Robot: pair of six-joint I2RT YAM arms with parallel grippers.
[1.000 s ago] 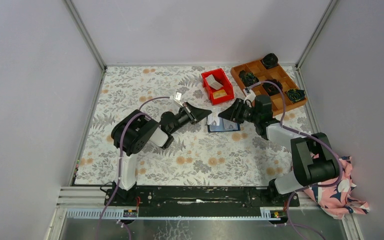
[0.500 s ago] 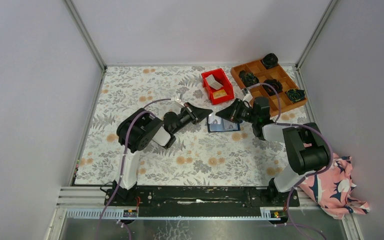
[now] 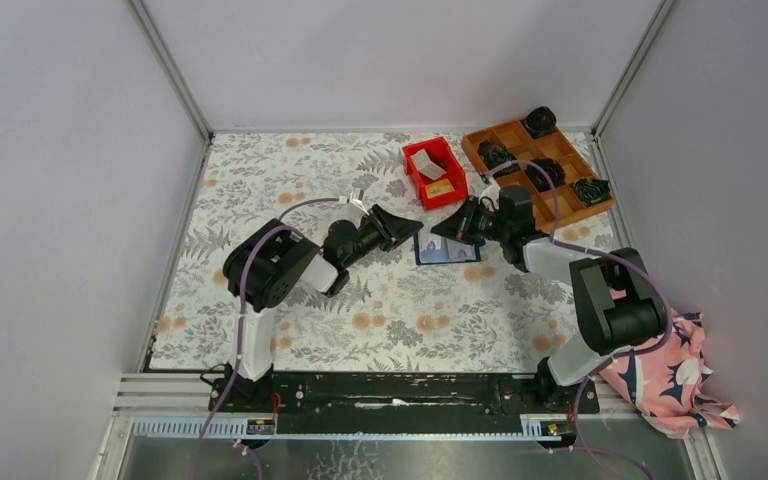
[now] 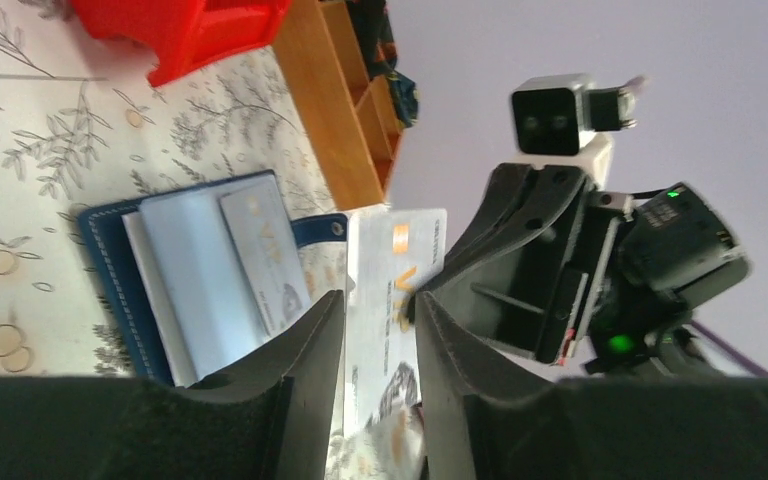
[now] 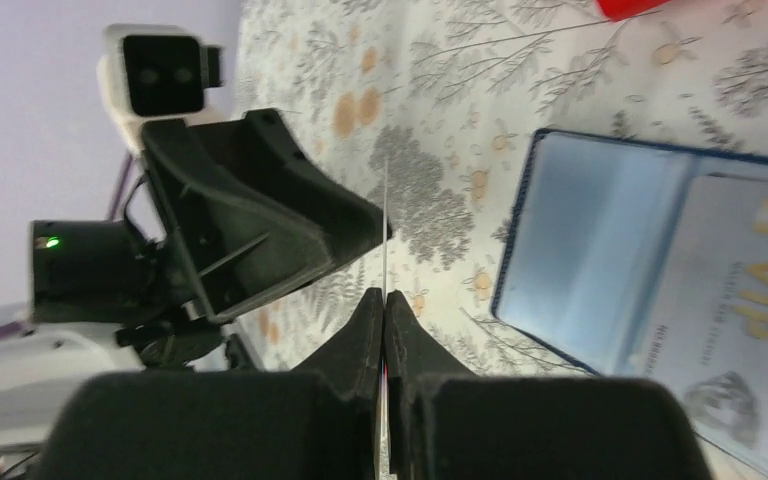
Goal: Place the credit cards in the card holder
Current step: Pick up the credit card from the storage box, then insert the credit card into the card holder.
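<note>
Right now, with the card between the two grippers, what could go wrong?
The right gripper pinches the white card by one edge only, and the left gripper is open around it, so the card may pivot or slip. The card holder lies open with neither gripper holding it, so it may slide when a card is pushed in.

Table inside grey walls.
A flowered cloth covers the table; the walls are plain, on three sides.
</note>
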